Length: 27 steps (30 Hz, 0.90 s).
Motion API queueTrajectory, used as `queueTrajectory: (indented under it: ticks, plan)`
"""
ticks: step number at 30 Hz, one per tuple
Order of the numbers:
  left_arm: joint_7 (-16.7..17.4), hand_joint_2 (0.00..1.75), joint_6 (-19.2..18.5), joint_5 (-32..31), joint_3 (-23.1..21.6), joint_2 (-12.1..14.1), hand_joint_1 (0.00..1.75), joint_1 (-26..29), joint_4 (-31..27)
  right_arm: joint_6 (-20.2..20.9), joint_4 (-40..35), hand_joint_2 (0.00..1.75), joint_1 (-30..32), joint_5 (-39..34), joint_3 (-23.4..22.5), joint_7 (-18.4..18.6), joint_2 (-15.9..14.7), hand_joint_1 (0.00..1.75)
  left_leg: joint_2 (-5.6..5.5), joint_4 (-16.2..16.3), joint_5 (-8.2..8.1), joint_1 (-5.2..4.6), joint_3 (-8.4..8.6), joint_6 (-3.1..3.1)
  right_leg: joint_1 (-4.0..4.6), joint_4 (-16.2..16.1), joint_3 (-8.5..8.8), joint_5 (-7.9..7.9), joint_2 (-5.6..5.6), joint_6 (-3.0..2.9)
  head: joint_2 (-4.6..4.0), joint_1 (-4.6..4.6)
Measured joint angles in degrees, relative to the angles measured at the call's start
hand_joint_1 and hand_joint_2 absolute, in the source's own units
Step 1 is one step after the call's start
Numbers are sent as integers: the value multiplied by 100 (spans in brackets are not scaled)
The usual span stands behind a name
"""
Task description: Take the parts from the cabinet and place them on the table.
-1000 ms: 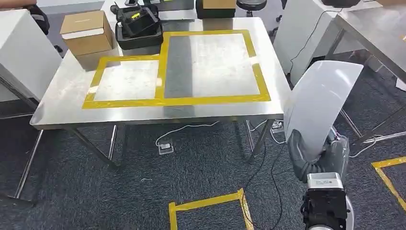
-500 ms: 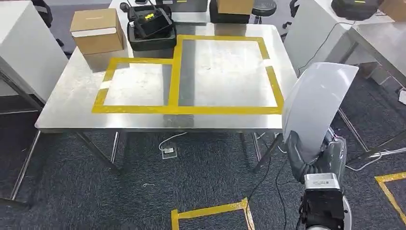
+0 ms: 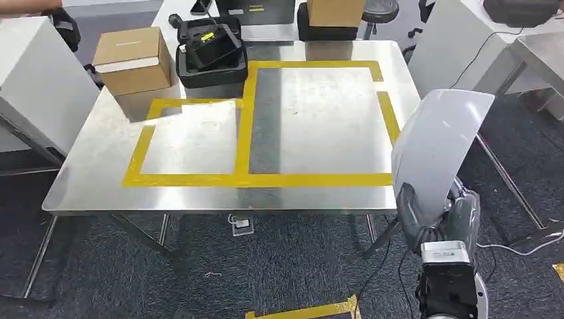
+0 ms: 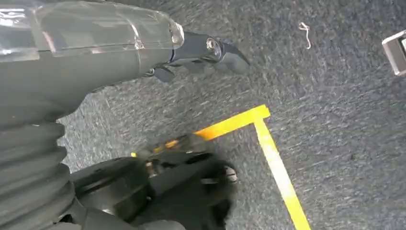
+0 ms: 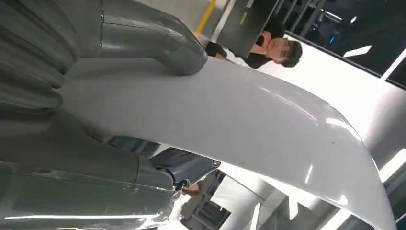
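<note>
A large white curved panel part stands upright to the right of the steel table's front right corner, above the carpet. My right hand grips its lower end from below. In the right wrist view the thick grey thumb presses on the glossy white panel. The table carries two yellow-taped rectangles with bare steel inside. My left hand hangs over the grey carpet, holding nothing, its dark fingers stretched out.
A cardboard box and a black case sit at the table's far left. Another box is at the back. White cabinets flank the table. Cables and a socket lie underneath. A person stands nearby.
The camera has moved towards the table, so the table sits lower and larger in the picture. My right hand still holds the white panel in the same pose.
</note>
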Motion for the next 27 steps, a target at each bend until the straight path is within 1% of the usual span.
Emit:
queueTrajectory:
  ticks: [1,2,3,4,5,6,7,8,9,10,11,12,13,14,15,16,17,18,19,20,21,22,23,24,25,27]
  plan:
    - [4,175,0,0,0,0,0,0,0,4,0,175,-2,-2,4,0,0,175,2,-213,3,11,-47,-8,-12,-4,110,-82,9,17,0,-22]
    - [4,175,0,2,0,0,0,0,0,9,0,175,-3,-2,7,0,0,175,3,-593,197,11,-21,0,-19,-11,233,-166,24,33,0,-52]
    - [4,175,0,4,0,0,0,0,0,13,0,175,-5,-2,9,0,2,175,5,-1031,631,9,20,27,-23,-27,340,-242,29,49,0,-91]
    - [7,175,0,7,0,0,0,6,2,20,0,175,-3,-2,15,0,2,175,17,-1504,1338,-3,48,77,-26,-70,396,-316,38,69,0,-131]
    - [7,175,2,11,0,0,0,20,2,20,11,175,-15,-2,22,0,2,175,27,-1871,1861,-25,-30,109,-10,-53,497,-363,78,104,0,-142]
    - [13,175,4,13,0,0,0,31,2,24,17,175,-12,-7,28,0,7,175,23,-2007,1881,-43,-50,138,0,-75,484,-422,110,143,0,-162]
    - [13,175,9,24,0,0,0,63,4,31,18,175,-22,-9,41,-2,4,175,23,-2006,1964,-48,11,165,4,-141,574,-513,125,163,0,-110]
    - [13,175,15,26,-2,0,0,73,4,31,13,175,-25,-4,46,-11,9,175,20,-2015,1987,-60,60,174,-4,-225,661,-584,152,155,0,-109]
    - [13,175,17,26,-2,-11,0,59,2,33,11,175,-30,-4,48,-15,2,175,26,-2061,2036,-15,127,202,15,-265,752,-634,148,170,0,-118]
    - [13,175,20,31,0,-20,0,31,0,33,9,175,-32,-7,48,-15,0,175,32,-2077,2040,2,194,237,27,-132,734,-739,32,225,0,-109]
    - [11,175,20,44,0,-20,0,3,2,33,7,175,-41,2,50,-28,-2,175,69,-2097,2007,5,250,274,27,277,532,-978,-40,270,0,-55]
    - [11,175,15,55,2,-26,0,-14,2,33,9,175,-50,-2,52,-31,-2,175,94,-2108,1984,1,296,301,21,890,207,-1269,-60,303,0,-8]
    - [11,175,6,63,2,-26,0,-16,2,37,15,175,-49,-4,52,-33,0,175,106,-2108,1956,-3,317,309,17,1320,-37,-1443,-66,317,0,20]
    - [11,175,-19,70,2,-26,0,-8,2,42,17,175,-39,-9,57,-33,0,175,114,-2106,1899,-13,360,321,11,2019,-481,-1644,-71,322,0,63]
    - [11,175,-33,79,2,-26,0,-3,2,44,20,175,-38,-9,57,-33,0,175,108,-2104,1862,-21,397,321,13,2189,-659,-1588,-72,317,0,90]
    - [9,175,-37,79,2,-26,0,0,4,46,20,175,-38,-11,59,-33,0,175,93,-2104,1829,-39,454,325,15,2037,-678,-1341,-71,288,0,116]
    - [5,175,-44,79,2,-28,0,-3,4,46,20,175,-42,-9,59,-33,0,175,62,-2105,1788,-55,510,326,21,1618,-578,-974,-70,243,0,149]
    - [-2,175,-44,79,2,-31,0,-10,4,48,20,175,-45,-9,59,-33,0,175,18,-2109,1751,-69,568,326,38,1064,-410,-575,-68,188,0,168]
    - [-9,175,-44,79,2,-35,0,-13,2,52,17,175,-51,-9,59,-33,0,175,-6,-2128,1728,-70,614,323,71,504,-238,-211,-51,114,0,186]
    - [-20,175,-46,79,2,-59,0,-28,2,55,15,175,-61,-9,59,-35,-2,175,-38,-2122,1711,-95,623,308,125,144,-184,-39,-34,53,0,171]
    - [-24,175,-46,85,4,-61,0,-26,2,57,11,175,-70,-7,59,-37,-2,175,-86,-2104,1683,-117,621,296,137,23,-188,88,-30,17,0,223]
    - [-37,175,-46,85,4,-76,0,-21,2,59,15,175,-74,-11,59,-39,-9,175,-104,-2109,1656,-128,631,281,122,38,-181,53,-53,40,0,219]
    - [-37,175,-50,85,2,-74,0,-15,4,61,15,175,-82,-9,63,-39,2,175,-113,-2081,1573,-159,617,398,99,7,-182,53,-54,148,0,192]
    - [-37,175,-46,87,2,-72,0,-8,4,72,17,175,-98,-11,72,-39,4,175,-111,-2083,1608,-163,608,626,90,10,-181,50,-55,245,0,184]
    - [-39,175,-42,87,2,-72,0,1,4,72,15,175,-105,-11,72,-39,4,175,-106,-2081,1618,-169,605,663,92,1,-179,60,-52,230,0,168]
    - [-37,175,-39,85,2,-70,0,0,4,79,15,175,-108,-11,79,-39,4,175,-94,-2086,1626,-168,607,650,92,2,-182,55,-38,222,0,123]
